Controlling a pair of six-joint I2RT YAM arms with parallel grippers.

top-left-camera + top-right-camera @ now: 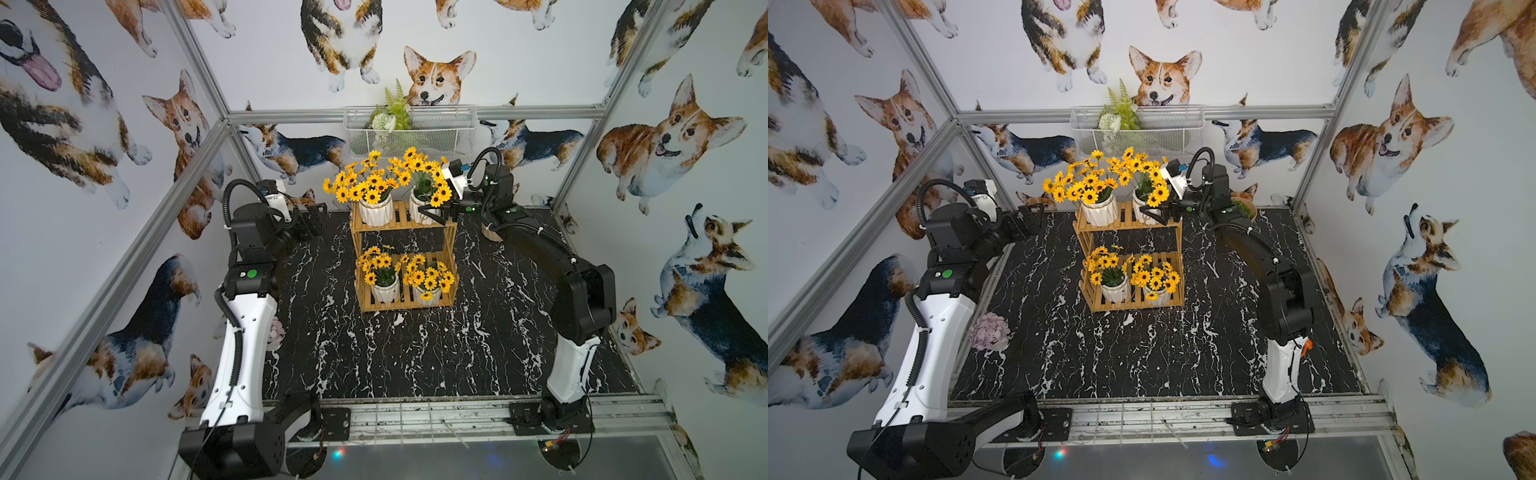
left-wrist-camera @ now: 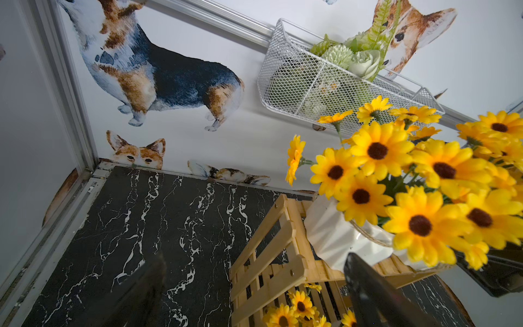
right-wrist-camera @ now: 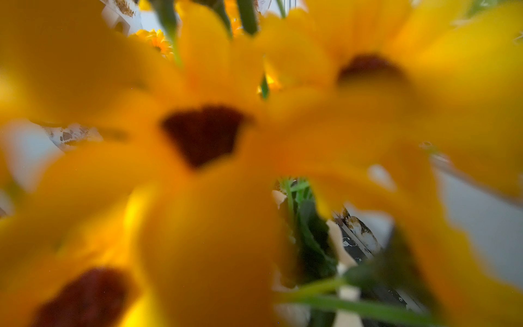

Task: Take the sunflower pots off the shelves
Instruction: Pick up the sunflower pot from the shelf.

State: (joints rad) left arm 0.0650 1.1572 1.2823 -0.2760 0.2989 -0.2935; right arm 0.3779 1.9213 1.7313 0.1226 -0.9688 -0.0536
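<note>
On top shelf [image 1: 401, 220], right gripper [image 1: 430, 214] straddled pot [image 1: 415, 210], jaws wide, hold unclear; off-centre squeeze could tip it. Left gripper [image 1: 315, 216] gaped, empty.

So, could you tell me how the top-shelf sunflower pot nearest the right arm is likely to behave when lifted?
That pot looks like ribbed glazed ceramic: probably rigid, rather slick, breakable if dropped. Its sunflowers spread wider than its base, so it may tip if tilted. The blooms likely flex and tangle with the neighbouring bunch.
</note>
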